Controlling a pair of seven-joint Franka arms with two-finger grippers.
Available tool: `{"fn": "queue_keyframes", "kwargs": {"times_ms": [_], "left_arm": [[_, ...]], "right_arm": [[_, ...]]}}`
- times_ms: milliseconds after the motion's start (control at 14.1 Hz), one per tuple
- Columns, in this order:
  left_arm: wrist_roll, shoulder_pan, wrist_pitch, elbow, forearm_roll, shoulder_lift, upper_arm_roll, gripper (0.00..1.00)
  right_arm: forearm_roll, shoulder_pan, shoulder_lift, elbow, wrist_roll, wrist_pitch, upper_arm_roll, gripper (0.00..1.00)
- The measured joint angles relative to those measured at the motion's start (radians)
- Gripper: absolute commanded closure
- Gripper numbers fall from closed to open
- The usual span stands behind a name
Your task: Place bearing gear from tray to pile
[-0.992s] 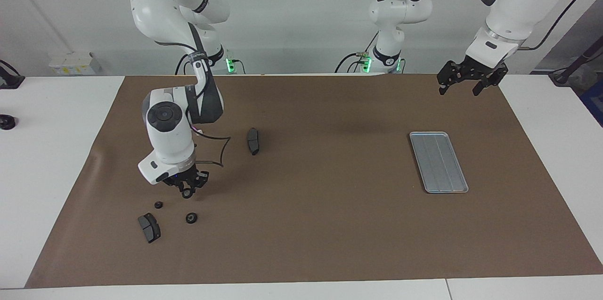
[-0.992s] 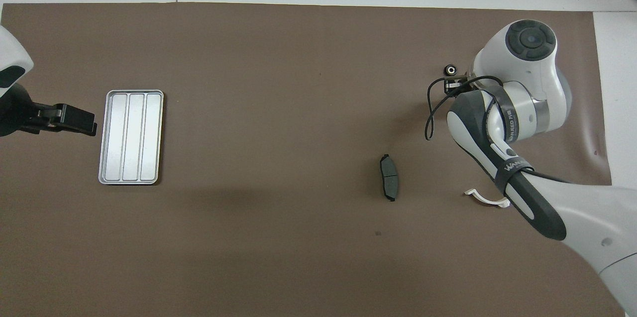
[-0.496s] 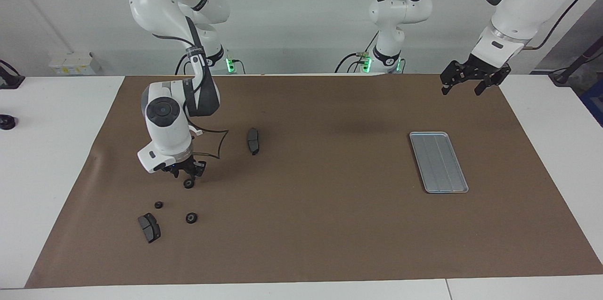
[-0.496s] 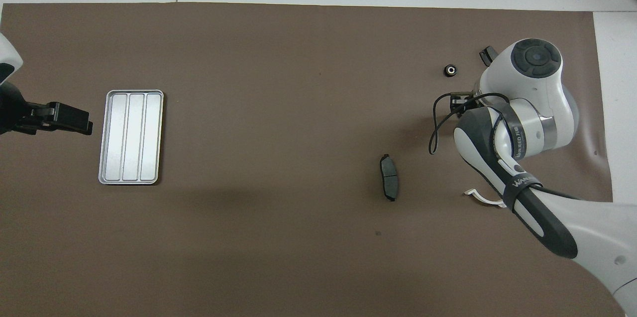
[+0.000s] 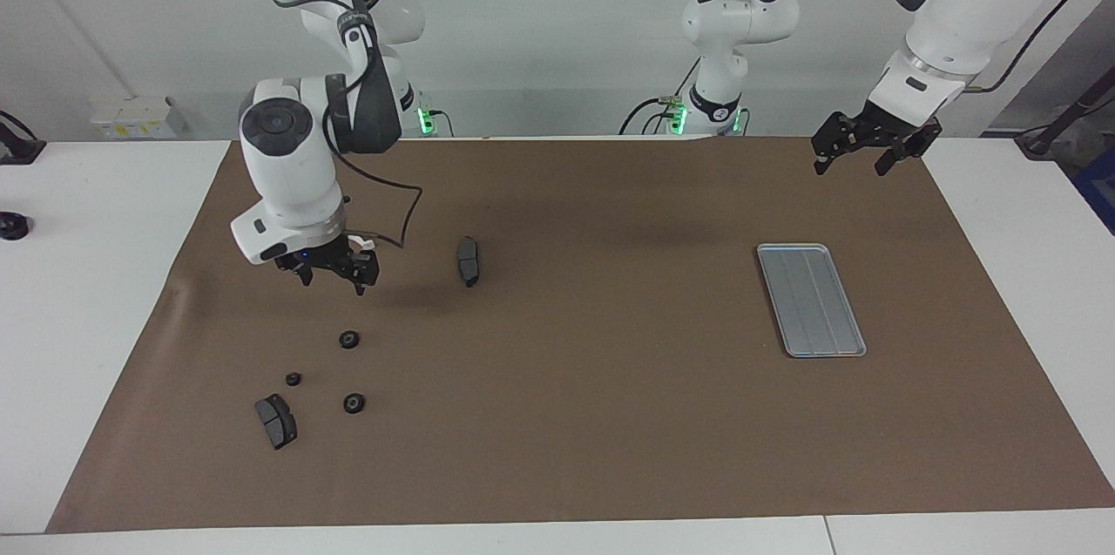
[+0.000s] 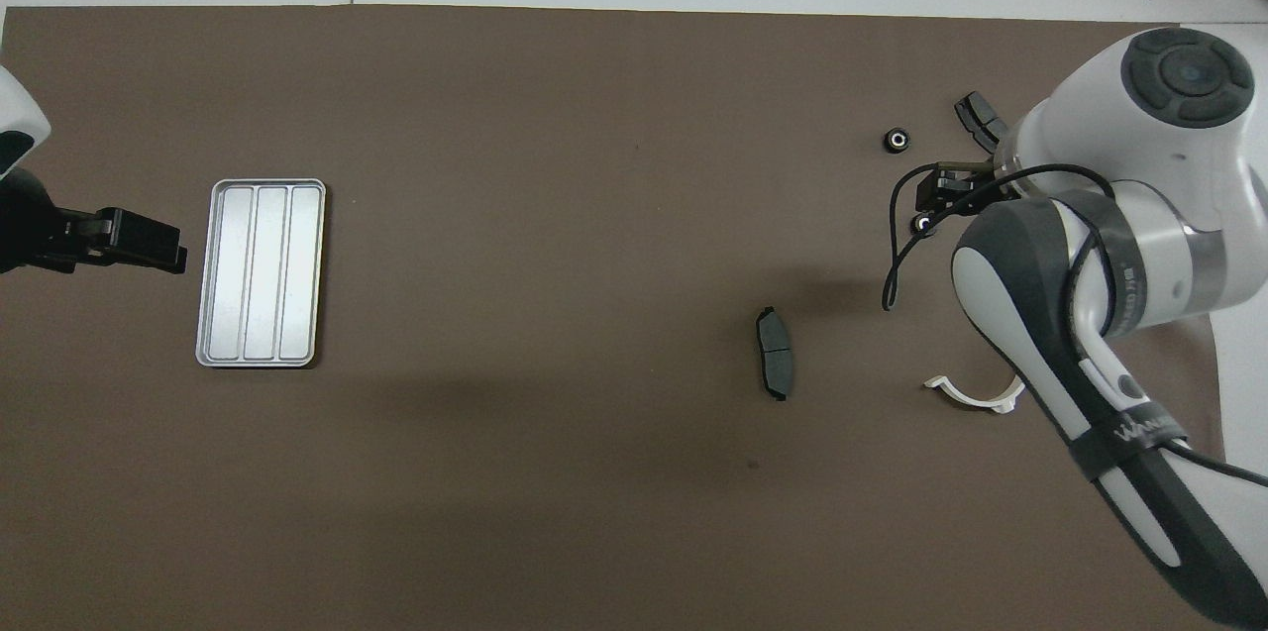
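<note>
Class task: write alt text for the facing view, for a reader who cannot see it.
The right gripper hangs open above three small black gears lying on a brown mat beside a brake pad. An empty metal tray lies toward the left arm's end, where the left gripper waits, open.

White table (image 5: 96, 294) under brown mat (image 5: 575, 416): tray (image 5: 811, 300), three gears (image 5: 349, 339), two brake pads (image 5: 469, 260), white half-ring (image 6: 976, 395)

Brown mat (image 5: 610, 416) on table. Two brake pads (image 5: 469, 260) (image 5: 275, 421), well apart. White half-ring (image 6: 966, 395) on mat.
</note>
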Motion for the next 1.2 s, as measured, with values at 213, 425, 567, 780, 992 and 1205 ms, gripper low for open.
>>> {"fn": "queue_keyframes", "kwargs": {"times_ms": [213, 425, 567, 780, 992, 1205], "left_arm": [[0.000, 0.000, 0.000, -0.001, 0.000, -0.002, 0.000, 0.00], [0.000, 0.000, 0.000, -0.003, 0.000, -0.004, 0.000, 0.00], [0.000, 0.000, 0.000, -0.003, 0.000, -0.004, 0.000, 0.00], [0.000, 0.000, 0.000, -0.004, 0.000, -0.004, 0.000, 0.00], [0.000, 0.000, 0.000, -0.004, 0.000, -0.004, 0.000, 0.00], [0.000, 0.000, 0.000, -0.004, 0.000, -0.005, 0.000, 0.00]], "right_arm": [[0.069, -0.026, -0.070, 0.047, -0.083, -0.100, -0.007, 0.12], [0.082, -0.091, -0.130, 0.106, -0.224, -0.230, -0.010, 0.11], [0.090, -0.135, -0.144, 0.163, -0.314, -0.299, -0.011, 0.09], [0.128, -0.195, -0.145, 0.187, -0.360, -0.314, -0.014, 0.00], [0.129, -0.219, -0.144, 0.172, -0.361, -0.314, -0.020, 0.00], [0.129, -0.221, -0.144, 0.160, -0.361, -0.309, -0.022, 0.00]]}}
